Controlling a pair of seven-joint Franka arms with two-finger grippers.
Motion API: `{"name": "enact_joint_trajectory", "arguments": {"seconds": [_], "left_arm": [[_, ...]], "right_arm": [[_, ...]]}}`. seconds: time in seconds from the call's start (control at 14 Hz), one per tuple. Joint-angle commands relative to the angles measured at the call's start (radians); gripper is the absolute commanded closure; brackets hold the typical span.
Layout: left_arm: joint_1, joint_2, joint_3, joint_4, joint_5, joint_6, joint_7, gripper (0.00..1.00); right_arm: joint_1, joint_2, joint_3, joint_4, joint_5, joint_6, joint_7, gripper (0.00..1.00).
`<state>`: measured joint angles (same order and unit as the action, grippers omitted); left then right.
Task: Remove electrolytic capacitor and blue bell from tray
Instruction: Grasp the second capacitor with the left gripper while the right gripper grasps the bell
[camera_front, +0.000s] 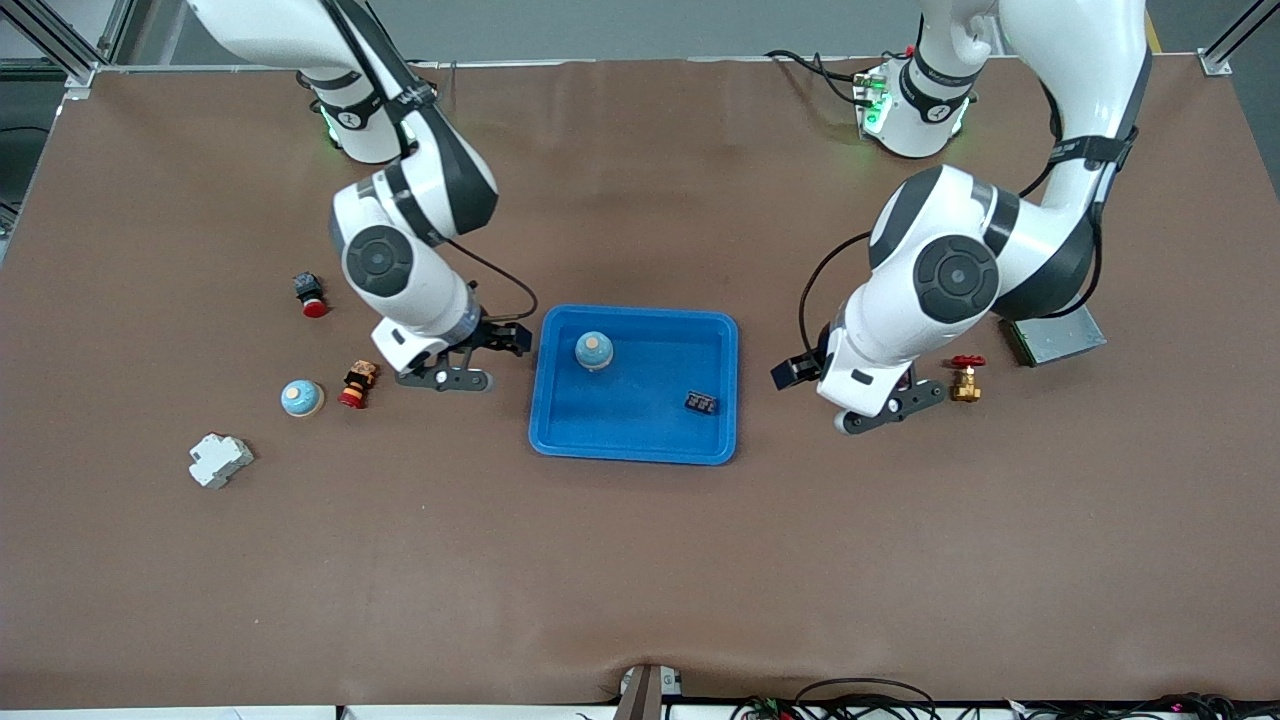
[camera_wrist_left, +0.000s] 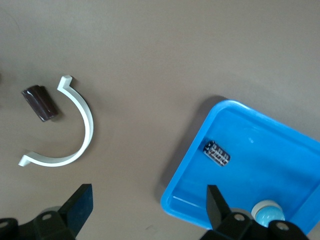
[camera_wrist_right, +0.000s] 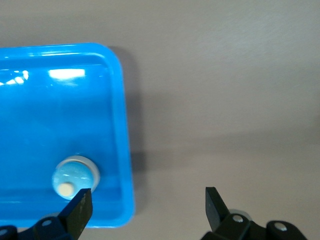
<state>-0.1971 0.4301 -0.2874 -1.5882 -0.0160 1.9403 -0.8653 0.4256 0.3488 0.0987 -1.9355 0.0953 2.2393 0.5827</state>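
A blue tray (camera_front: 632, 452) sits mid-table. In it are a light-blue bell (camera_front: 594, 350) with a tan button and a small black capacitor (camera_front: 701, 403). My right gripper (camera_front: 512, 340) is open and empty, just off the tray's edge toward the right arm's end. In its wrist view, the right gripper (camera_wrist_right: 148, 202) straddles the tray rim (camera_wrist_right: 127, 150) next to the bell (camera_wrist_right: 75, 175). My left gripper (camera_front: 787, 372) is open and empty beside the tray's other end. In its wrist view, the left gripper (camera_wrist_left: 149, 205) is by the tray corner (camera_wrist_left: 192, 165). The capacitor (camera_wrist_left: 216, 153) and bell (camera_wrist_left: 267, 212) also show there.
A second light-blue bell (camera_front: 301, 398), a small figure (camera_front: 358, 384), a red push button (camera_front: 311, 295) and a white breaker (camera_front: 220, 460) lie toward the right arm's end. A brass valve (camera_front: 966, 378) and a grey board (camera_front: 1052, 338) lie by the left arm. A white half-ring clamp (camera_wrist_left: 75, 135) and a dark brown piece (camera_wrist_left: 40, 103) show in the left wrist view.
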Motion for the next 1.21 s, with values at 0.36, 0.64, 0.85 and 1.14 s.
{"name": "enact_joint_trajectory", "arguments": {"seconds": [0.36, 0.64, 0.85, 1.14], "left_arm": [[-0.063, 0.113, -0.001, 0.013, -0.021, 0.130, -0.369, 0.12], [-0.119, 0.179, 0.001, 0.013, -0.013, 0.210, -0.492, 0.25], [-0.177, 0.225, 0.014, 0.014, -0.007, 0.279, -0.578, 0.31], [-0.203, 0.271, 0.022, 0.020, 0.011, 0.342, -0.665, 0.35]], "right_arm": [[0.133, 0.174, -0.011, 0.101, 0.009, 0.108, 0.189, 0.00], [0.162, 0.219, -0.013, 0.128, 0.004, 0.134, 0.227, 0.00], [0.165, 0.245, -0.011, 0.145, 0.000, 0.140, 0.229, 0.00], [0.177, 0.288, -0.013, 0.181, -0.002, 0.140, 0.229, 0.00]]}}
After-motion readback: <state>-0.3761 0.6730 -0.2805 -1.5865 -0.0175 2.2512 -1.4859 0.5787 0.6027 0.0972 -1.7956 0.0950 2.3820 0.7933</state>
